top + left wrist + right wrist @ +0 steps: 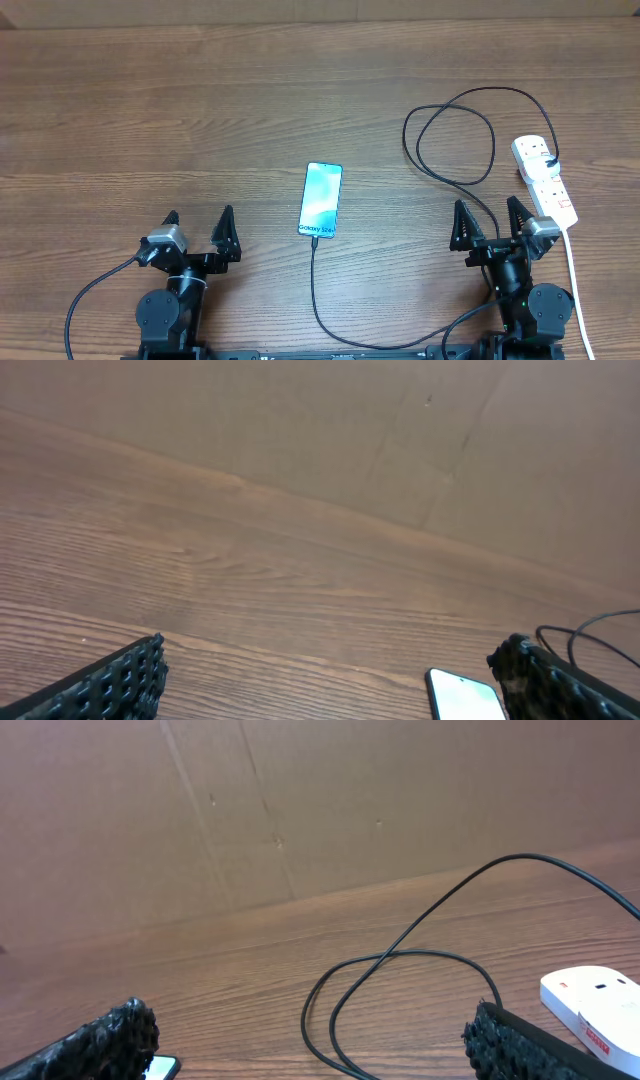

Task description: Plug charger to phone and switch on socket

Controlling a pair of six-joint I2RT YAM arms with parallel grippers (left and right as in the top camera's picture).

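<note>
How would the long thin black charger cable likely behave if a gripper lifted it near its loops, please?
Probably floppy: the long thin black charger cable lies in loose loops, so it would likely sag. Its ends seem to reach the slim blue-screened phone and the white power strip, so pulling might drag the flat phone.

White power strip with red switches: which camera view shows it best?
Overhead: the whole white power strip lies in view, with its thick white cord. The right wrist view catches only one end; the left wrist view misses it.
</note>
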